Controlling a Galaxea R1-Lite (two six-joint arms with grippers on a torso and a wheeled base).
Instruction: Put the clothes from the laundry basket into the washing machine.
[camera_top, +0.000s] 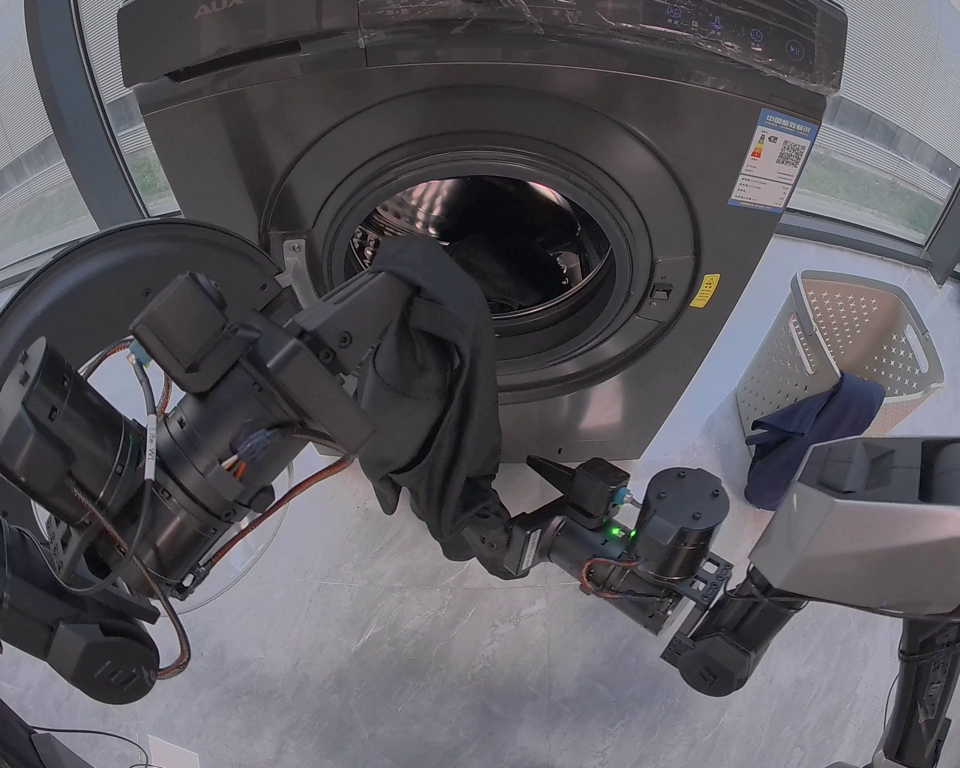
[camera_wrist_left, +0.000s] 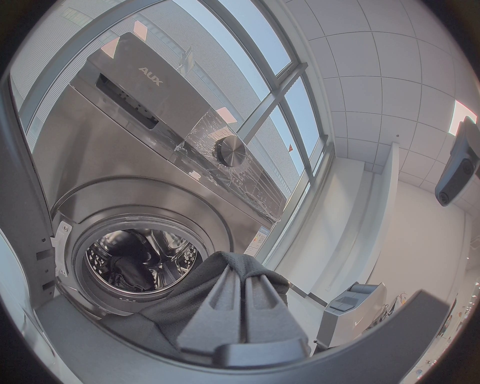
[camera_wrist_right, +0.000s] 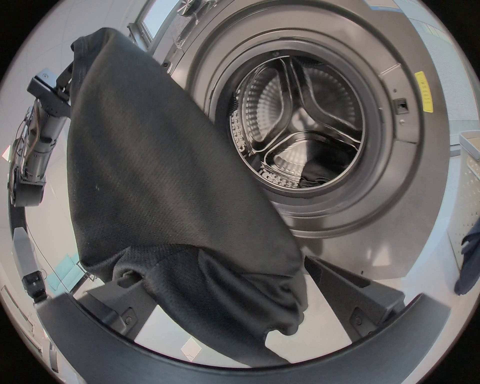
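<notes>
- one round machine door (camera_top: 100, 280) stands swung open, on the outer side of the left jaws.
- two grippers. the left gripper (camera_top: 392, 292) has its jaws pinched narrow on the top of one black garment (camera_top: 440, 400). in the left wrist view the two fingers (camera_wrist_left: 220, 305) lie close together with the cloth bunched at their tips.
- the black garment hangs down from the left jaws, and its lower end drapes over the right gripper (camera_top: 482, 540).
- one washing machine (camera_top: 600, 150), and its open drum (camera_top: 520, 240) lies just beyond the left jaws. at least one dark piece of clothing (camera_wrist_right: 320, 170) lies in the bottom of the drum, well apart from both sets of jaws.
- the right gripper's jaws stand wide. in the right wrist view one finger (camera_wrist_right: 112, 305) shows on each side of the draped cloth, which lies across the gap between them without being pinched.
- one laundry basket (camera_top: 860, 320) stands on the floor beside the machine, well apart from the right jaws. one dark blue garment (camera_top: 810, 430) hangs over its near rim.
- the left wrist view adds the control dial (camera_wrist_left: 231, 151) on the machine's top panel.
- the right wrist view adds the ribs inside the drum, a yellow label (camera_wrist_right: 423, 91) on the door ring, and the left arm behind the cloth.
</notes>
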